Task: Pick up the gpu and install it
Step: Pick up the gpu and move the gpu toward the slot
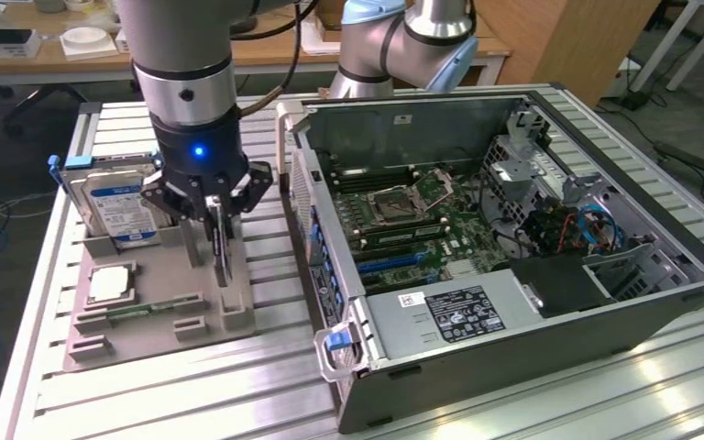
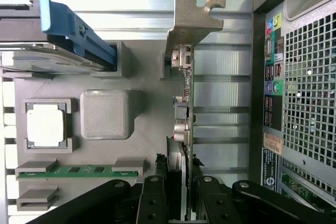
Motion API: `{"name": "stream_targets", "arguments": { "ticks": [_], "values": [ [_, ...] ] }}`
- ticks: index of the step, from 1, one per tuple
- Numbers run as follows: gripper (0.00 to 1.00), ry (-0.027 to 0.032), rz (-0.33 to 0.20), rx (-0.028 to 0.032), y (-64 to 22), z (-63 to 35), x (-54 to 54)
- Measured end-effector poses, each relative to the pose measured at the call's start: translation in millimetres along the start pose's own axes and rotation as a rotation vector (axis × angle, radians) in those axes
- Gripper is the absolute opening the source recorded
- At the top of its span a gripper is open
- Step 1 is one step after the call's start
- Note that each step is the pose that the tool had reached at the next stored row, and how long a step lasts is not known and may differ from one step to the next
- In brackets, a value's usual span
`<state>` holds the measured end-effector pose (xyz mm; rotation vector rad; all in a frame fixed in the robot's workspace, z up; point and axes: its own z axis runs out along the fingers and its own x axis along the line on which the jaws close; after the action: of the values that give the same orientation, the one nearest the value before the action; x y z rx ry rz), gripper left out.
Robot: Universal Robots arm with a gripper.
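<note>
At the exterior view's left, a grey tray (image 1: 205, 332) lies on the slatted metal desk (image 1: 181, 394). A hard drive (image 1: 114, 206) with a blue-white label stands upright at the tray's far corner. Nearer, a square chip (image 1: 107, 286) sits in a pocket, and a green memory stick (image 1: 144, 310) lies in a slot just beside it.

Along the tray's side nearest the case, the gpu (image 1: 221, 252) stands on edge, thin and dark from this angle. The claw (image 1: 215, 206) hangs straight down over it. In the wrist view its black fingers (image 2: 155, 195) press against both faces of the card, so it is clamped on the gpu. The silver bracket (image 2: 191, 22) is at the card's end away from the claw. Whether the card's lower edge touches the tray cannot be told.

To the exterior view's right, just beside the tray, the open case (image 1: 645, 302) lies on its side. Its motherboard (image 1: 413, 229) faces up, and the power supply (image 1: 450, 316) is at its near end.
</note>
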<state>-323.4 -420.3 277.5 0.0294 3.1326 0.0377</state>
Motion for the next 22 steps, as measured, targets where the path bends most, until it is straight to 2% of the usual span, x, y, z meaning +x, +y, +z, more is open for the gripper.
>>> {"name": "stream_targets", "arguments": {
  "ticks": [22],
  "values": [
    [0.27,0.0000,0.000,-0.0001,0.3,-33.8,-0.1]
  ]
}}
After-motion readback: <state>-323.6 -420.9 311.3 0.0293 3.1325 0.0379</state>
